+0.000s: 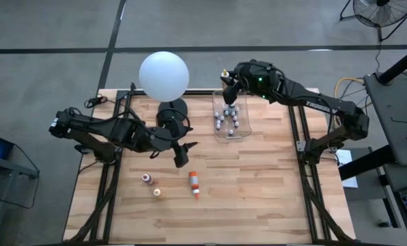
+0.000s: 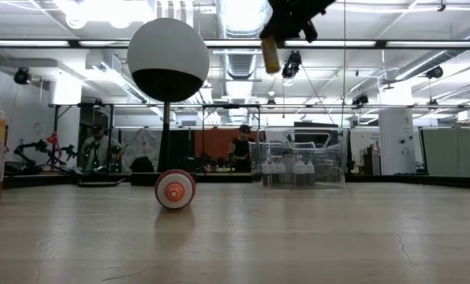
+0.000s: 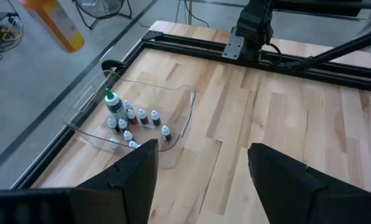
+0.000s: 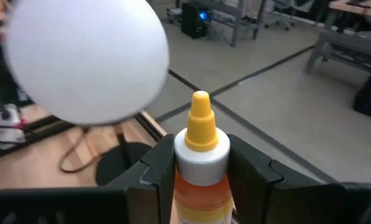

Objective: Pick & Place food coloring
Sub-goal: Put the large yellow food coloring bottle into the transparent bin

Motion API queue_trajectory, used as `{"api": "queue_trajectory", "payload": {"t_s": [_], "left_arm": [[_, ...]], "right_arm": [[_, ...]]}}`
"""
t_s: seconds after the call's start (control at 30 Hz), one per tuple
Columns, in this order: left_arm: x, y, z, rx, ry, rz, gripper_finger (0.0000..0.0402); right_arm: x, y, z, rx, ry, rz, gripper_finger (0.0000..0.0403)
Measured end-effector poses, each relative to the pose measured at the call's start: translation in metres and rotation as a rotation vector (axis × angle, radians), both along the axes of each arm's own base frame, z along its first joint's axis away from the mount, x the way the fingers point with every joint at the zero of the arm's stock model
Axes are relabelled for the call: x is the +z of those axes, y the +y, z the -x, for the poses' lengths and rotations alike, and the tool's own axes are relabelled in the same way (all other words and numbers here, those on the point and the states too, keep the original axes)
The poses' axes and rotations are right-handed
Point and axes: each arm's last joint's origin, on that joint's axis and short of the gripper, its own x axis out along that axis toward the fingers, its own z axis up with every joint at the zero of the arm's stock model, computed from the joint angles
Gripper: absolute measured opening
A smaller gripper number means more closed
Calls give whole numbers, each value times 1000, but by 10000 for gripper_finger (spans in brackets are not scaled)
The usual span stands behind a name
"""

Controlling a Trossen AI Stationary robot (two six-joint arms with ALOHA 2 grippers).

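Right gripper (image 4: 201,177) clamped on orange bottle (image 4: 201,162), clear bin (image 1: 229,116) below; left gripper (image 3: 201,168) spread open, empty, bin of small bottles (image 3: 132,121) ahead

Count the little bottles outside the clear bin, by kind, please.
Small standing bottles: 2
Lying orange bottle: 1
Held orange bottle, in the right gripper: 1
Total: 4

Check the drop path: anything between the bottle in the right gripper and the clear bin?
Nothing visible blocks it. The right gripper holds the orange bottle above the far end of the clear bin. The bin is open-topped, with small bottles already clustered inside, so it would land among them.
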Motion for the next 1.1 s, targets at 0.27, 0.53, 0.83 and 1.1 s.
{"api": "queue_trajectory", "payload": {"t_s": [0.27, 0.53, 0.83, 1.1], "left_arm": [[3, 2, 3, -7, -5, -16, 218], [11, 6, 10, -7, -38, -27, 218], [5, 9, 8, 0, -30, -33, 217], [-6, 8, 5, 13, -26, -8, 217]], "right_arm": [[-41, -3, -5, -43, -55, -26, 107], [-84, 3, 3, -98, -54, -88, 107], [-125, 27, 15, -200, -55, -121, 107], [-152, 44, 14, -283, -31, -151, 107]]}}
